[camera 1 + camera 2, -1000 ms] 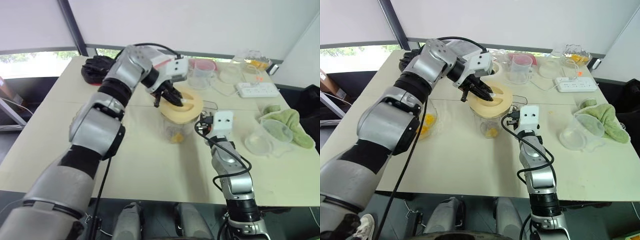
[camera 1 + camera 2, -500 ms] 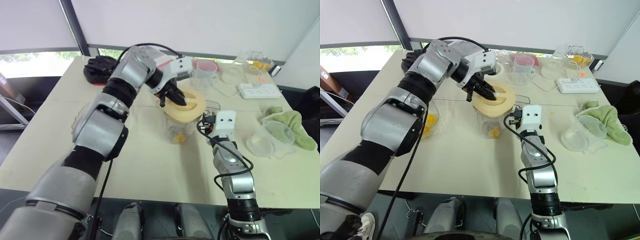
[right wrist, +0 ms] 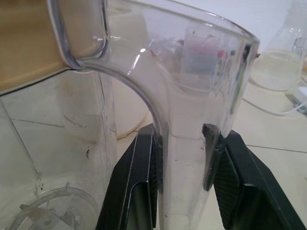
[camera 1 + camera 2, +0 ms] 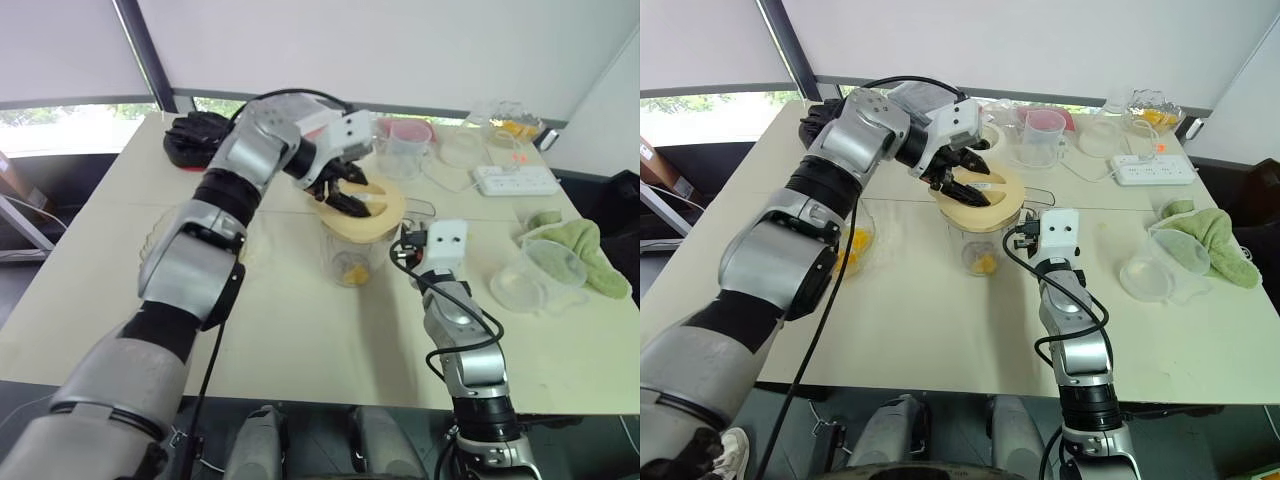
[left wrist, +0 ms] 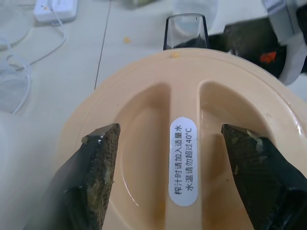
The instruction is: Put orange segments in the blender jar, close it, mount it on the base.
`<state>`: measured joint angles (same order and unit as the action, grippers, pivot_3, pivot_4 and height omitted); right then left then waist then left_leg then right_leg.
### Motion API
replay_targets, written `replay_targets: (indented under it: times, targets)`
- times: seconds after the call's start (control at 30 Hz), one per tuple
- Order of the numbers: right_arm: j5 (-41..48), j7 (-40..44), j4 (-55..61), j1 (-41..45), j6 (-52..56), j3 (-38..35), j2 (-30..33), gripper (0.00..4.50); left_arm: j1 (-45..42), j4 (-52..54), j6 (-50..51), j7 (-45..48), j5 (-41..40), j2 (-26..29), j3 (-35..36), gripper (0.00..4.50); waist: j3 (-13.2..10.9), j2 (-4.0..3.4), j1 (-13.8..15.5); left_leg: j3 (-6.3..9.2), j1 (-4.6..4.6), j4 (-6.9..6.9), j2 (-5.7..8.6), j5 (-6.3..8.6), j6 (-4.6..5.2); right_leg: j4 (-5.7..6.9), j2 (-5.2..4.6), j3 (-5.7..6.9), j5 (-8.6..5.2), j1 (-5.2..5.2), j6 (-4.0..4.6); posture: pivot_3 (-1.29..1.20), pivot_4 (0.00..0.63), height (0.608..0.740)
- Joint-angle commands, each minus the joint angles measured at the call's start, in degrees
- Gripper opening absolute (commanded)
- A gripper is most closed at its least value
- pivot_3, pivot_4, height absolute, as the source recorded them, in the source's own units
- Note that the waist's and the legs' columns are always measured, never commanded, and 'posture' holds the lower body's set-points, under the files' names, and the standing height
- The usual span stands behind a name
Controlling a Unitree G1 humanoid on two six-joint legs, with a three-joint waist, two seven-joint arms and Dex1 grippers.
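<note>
A: What can you see at the left side of the table (image 4: 90, 270)?

B: You see a round clear tub (image 4: 853, 250) with some orange segments (image 4: 852, 243) in it. It sits near the left arm, well apart from the jar.

A: And where is your left gripper (image 4: 350, 192)?

B: It hangs right over the blender jar (image 4: 352, 255), in the middle of the table. Its two black fingers (image 5: 91, 177) are spread wide. They stand on either side of the raised bar in the cream lid (image 5: 192, 143), and the bar with the white sticker (image 5: 183, 161) is between them. You cannot call it a pinch, because there is space between each finger and the bar.

A: Is the lid on the jar?

B: Yes, it sits on top of the jar. More orange pieces (image 4: 353, 272) lie at the bottom of the jar.

A: What about your right gripper (image 3: 182, 158)?

B: It is just to the right of the jar, and it is pinching the jar's clear handle (image 3: 187, 143). One finger presses on each side of the handle.

A: What is farther to the right?

B: A clear cup with no lid (image 4: 404, 146) stands behind the jar. Then come a white power strip (image 4: 515, 180), a clear cup lying on its side (image 4: 530, 275), and a green cloth (image 4: 580, 245).
</note>
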<state>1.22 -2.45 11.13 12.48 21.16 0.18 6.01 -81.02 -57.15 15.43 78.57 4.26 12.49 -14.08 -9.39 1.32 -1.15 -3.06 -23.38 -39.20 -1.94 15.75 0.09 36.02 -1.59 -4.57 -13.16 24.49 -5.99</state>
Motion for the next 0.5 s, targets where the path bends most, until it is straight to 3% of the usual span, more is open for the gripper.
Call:
replay_targets:
  times: [0.03, 0.3, 0.5]
  targets:
    - [-1.92, 0.22, 0.15, -0.81, 0.33, -0.38, 1.39, 1.05, 0.47, 2.38, 2.91, -2.0, -4.31, 1.24, 5.0, 3.58, -0.02, 0.0, -0.01, 0.01, -0.03, 0.0, 0.0, 0.0, 0.0, 0.0, 0.0, 0.0, 0.0, 0.02, -0.01, 0.0, 0.15, 0.74]
    - [-2.3, 1.15, -0.62, -0.5, 0.07, 0.14, 1.74, 1.05, 4.35, 10.02, 13.55, -12.35, -21.52, -0.32, 22.75, 3.58, -0.06, 0.01, -0.1, 0.03, -0.07, 0.03, -0.01, 0.0, 0.0, 0.02, 0.0, 0.03, -0.01, 0.07, -0.08, 0.0, 0.15, 0.74]
    - [-2.11, 1.88, -0.42, -0.37, 0.44, 0.0, 2.26, 1.05, 11.56, 20.31, 13.36, -17.89, -20.88, 2.55, 21.41, 3.58, -0.05, -0.01, -0.14, 0.03, -0.01, 0.06, 0.0, 0.0, 0.0, 0.09, 0.01, 0.03, 0.01, 0.07, -0.1, 0.0, 0.15, 0.74]
